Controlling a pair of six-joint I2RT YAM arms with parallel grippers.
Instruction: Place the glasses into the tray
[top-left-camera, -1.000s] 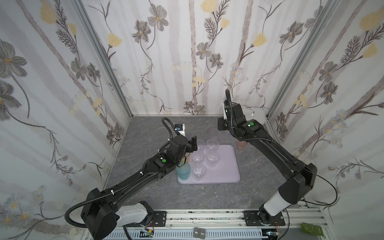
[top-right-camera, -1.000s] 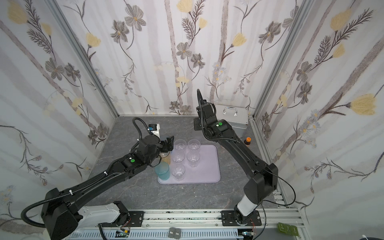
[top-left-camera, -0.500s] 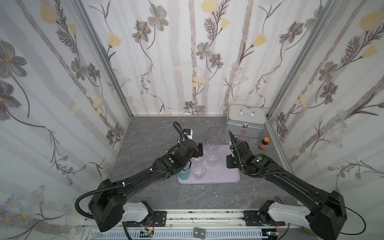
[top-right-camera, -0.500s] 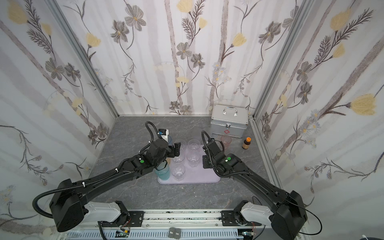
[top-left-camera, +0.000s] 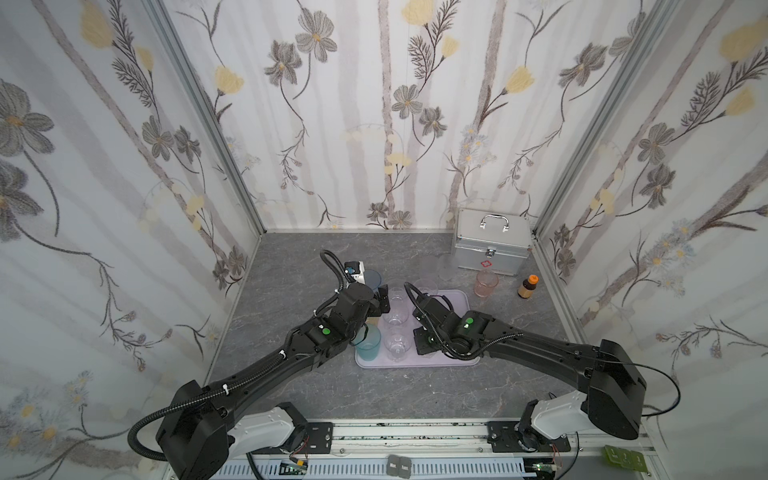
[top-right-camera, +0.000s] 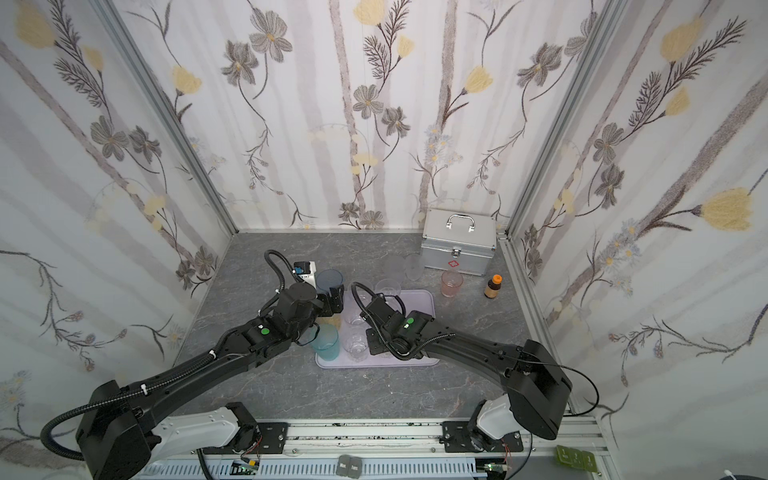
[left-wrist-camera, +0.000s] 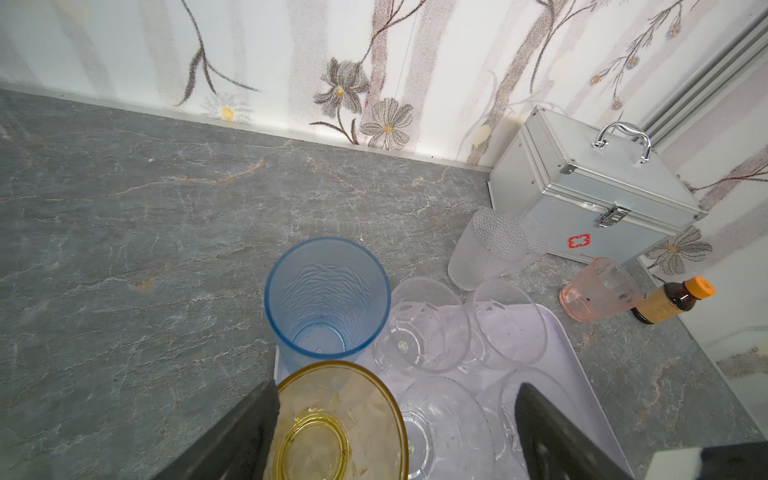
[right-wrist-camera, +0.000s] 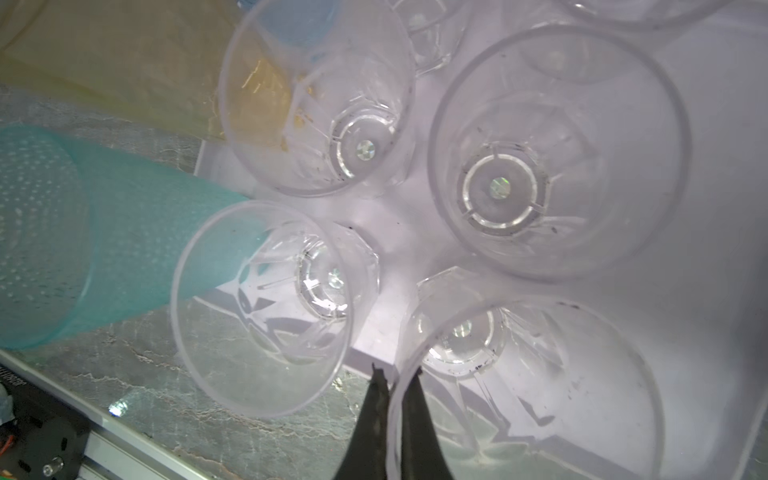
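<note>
Presently the right claw (right-wrist-camera: 395, 374) is pressed together on the rim of a clear faceted glass (right-wrist-camera: 519, 395), one finger inside the wall and one outside. That glass is over the near side of the tray (top-left-camera: 461, 301). Whether its base rests on the tray cannot be told.

Meanwhile the left claw (left-wrist-camera: 397, 390) is spread wide above the tray's left side and grips nothing. Between its fingers (left-wrist-camera: 241, 432) lie an amber glass (left-wrist-camera: 340, 424) and a clear one. The amber rim sits right against one finger.

A teal glass (top-left-camera: 368, 343) stands in the tray's near left corner, with other clear glasses (right-wrist-camera: 557, 153) grouped beside it on the lilac surface. A tall blue glass (left-wrist-camera: 328, 299) stands at the tray's far left corner; whether it is on the tray or just off it is unclear.

Off the tray, on the tabletop (top-left-camera: 291, 257) towards the far right corner, stand two frosted glasses (top-left-camera: 440, 266) and a pink glass (top-left-camera: 486, 282). Near them are a small brown bottle (top-left-camera: 528, 286) and a silver case (top-left-camera: 492, 241).
</note>
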